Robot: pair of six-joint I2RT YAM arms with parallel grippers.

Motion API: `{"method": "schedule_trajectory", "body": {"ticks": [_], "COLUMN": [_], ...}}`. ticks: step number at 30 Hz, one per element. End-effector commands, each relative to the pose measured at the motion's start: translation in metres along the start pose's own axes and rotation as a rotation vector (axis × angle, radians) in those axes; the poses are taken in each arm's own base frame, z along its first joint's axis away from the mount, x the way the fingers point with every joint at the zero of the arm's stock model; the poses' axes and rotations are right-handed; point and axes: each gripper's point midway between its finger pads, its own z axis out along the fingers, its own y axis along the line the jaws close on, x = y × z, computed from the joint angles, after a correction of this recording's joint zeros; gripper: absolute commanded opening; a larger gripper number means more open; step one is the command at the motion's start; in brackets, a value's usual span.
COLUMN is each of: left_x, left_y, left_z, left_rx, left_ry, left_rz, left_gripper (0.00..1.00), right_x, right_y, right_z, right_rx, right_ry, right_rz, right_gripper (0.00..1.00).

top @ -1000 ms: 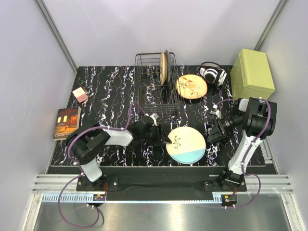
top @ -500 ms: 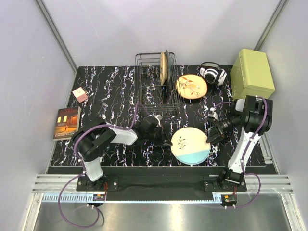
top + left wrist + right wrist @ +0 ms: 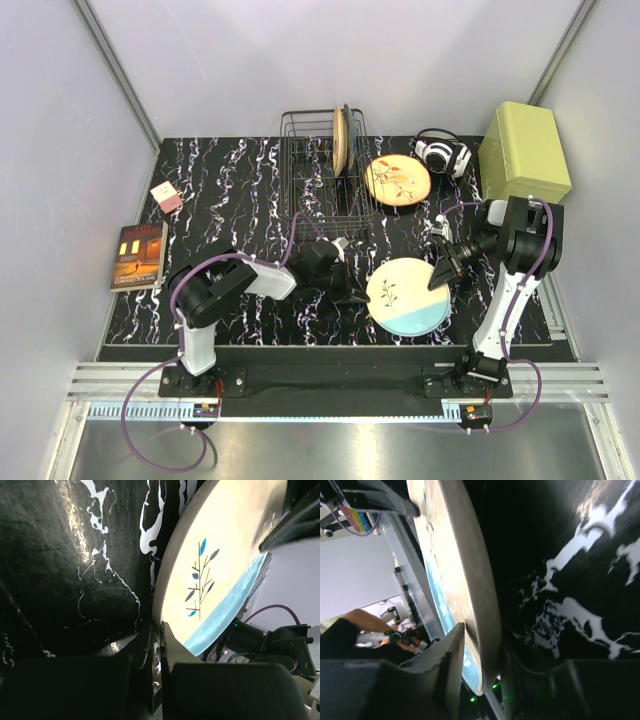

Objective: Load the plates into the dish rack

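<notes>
Two plates (image 3: 342, 140) stand in the dish rack (image 3: 300, 175) at upper centre, and an orange plate (image 3: 397, 180) lies flat just right of it. My left hand (image 3: 358, 296) is shut on nothing, against the cream plate (image 3: 405, 296) at lower centre; my right hand (image 3: 438, 272) straddles its opposite rim, grip unclear. Black, white-veined worktop (image 3: 220, 190); pale grey walls (image 3: 300, 60).
</notes>
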Motion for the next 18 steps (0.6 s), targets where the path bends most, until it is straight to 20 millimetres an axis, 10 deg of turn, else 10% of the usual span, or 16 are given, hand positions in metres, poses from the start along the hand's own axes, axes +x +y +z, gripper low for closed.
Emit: {"method": "schedule_trajectory", "body": {"ticks": [1, 7, 12, 15, 18], "left_x": [0.007, 0.001, -0.022, -0.039, -0.049], "left_y": [-0.003, -0.008, -0.024, -0.062, -0.059], "left_z": [0.006, 0.007, -0.014, -0.066, -0.116], "left_rx": [0.000, -0.022, -0.070, -0.003, -0.049], "left_ry": [0.016, 0.008, -0.044, -0.100, -0.123], "left_rz": [0.035, 0.077, 0.267, 0.353, 0.476], "left_gripper": [0.00, 0.07, 0.35, 0.48, 0.54], "right_x": [-0.016, -0.017, -0.012, -0.022, -0.041], "right_y": [0.014, 0.020, 0.043, 0.065, 0.091], "right_z": [0.001, -0.001, -0.018, -0.040, -0.068], "right_rx": [-0.061, -0.063, -0.040, 0.042, 0.140], "right_ry": [-0.047, -0.057, -0.073, -0.121, -0.195], "right_rz": [-0.007, -0.034, -0.069, -0.172, -0.274], "right_gripper": [0.34, 0.02, 0.00, 0.00, 0.00]}}
